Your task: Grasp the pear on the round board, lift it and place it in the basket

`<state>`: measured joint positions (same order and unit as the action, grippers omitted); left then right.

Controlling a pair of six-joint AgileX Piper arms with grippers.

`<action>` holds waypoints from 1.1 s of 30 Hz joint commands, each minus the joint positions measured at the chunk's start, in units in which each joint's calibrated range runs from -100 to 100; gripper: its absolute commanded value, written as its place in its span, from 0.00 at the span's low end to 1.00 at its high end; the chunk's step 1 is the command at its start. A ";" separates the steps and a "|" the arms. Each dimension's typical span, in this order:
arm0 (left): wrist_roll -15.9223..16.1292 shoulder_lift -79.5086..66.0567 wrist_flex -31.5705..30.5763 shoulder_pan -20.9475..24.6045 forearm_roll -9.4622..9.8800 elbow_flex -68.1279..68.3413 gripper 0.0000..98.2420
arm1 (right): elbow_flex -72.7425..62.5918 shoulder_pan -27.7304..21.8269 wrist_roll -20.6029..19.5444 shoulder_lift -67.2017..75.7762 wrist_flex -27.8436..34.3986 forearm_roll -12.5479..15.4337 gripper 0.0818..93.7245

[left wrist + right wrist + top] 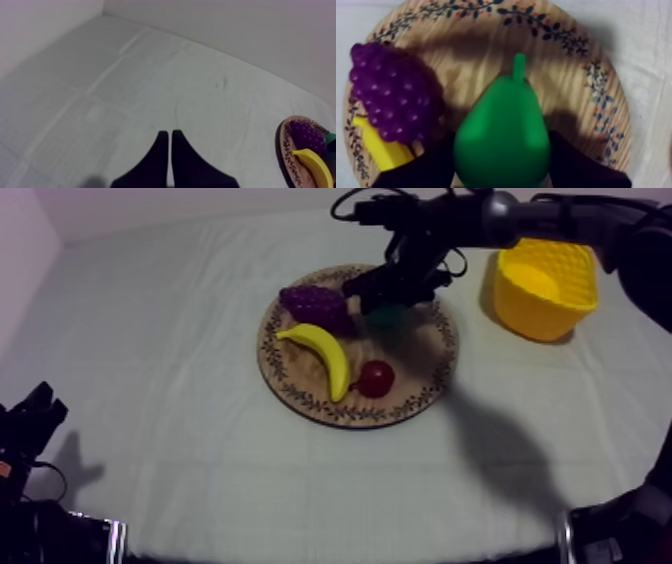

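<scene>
Green pear (503,130) sits on the wooden board (420,360), toward the board's far side, stem pointing away from my right wrist camera.

Right pincer (390,300): arm comes in from the upper right in the top view and is down over the pear. In the right wrist view one black finger (431,167) lies against each flank of the pear's wide lower body, with no gap visible on either side. I record it as gripping the pear. Whether the pear's base is touching the wood or just off it, I cannot tell.

Left pincer (168,137): fingers lie together as a narrow wedge, closed on nothing, above bare cloth. In the top view it sits low at the left edge, well apart from the board.

Other items on the board:
- grapes (315,305), purple, just beside the pear on the side toward my left arm; whether they touch it, I cannot tell.
- banana (325,353), yellow, on the near side of the grapes, one end by them, the other end close to the small red fruit.
- small red fruit (376,378), near the front middle of the board, apart from the pear.

Yellow basket (530,313) stands on the surface (180,438) at the right side, near the board but not touching it. Its inside shows yellow only.
</scene>
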<state>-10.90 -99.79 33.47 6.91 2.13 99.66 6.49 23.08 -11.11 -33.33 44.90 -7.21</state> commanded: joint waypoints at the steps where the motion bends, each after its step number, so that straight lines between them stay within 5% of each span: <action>1: 0.00 -0.04 0.00 0.01 -0.01 0.00 0.00 | 0.77 -0.04 0.53 2.77 0.45 0.28 0.51; 8: 0.00 -0.04 0.00 0.01 -0.01 0.00 0.00 | 2.27 -2.77 4.92 15.34 5.11 2.88 0.52; 21: -0.01 -0.04 0.00 0.01 -0.01 0.00 0.00 | 3.96 -17.13 14.57 29.83 11.58 7.20 0.54; 33: 0.01 -0.04 0.00 0.01 -0.01 0.00 0.00 | 13.29 -24.68 17.62 27.13 5.99 7.33 0.56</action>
<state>-10.90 -99.79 33.47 6.91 2.13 99.66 18.36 -1.09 6.57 -5.57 52.07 0.00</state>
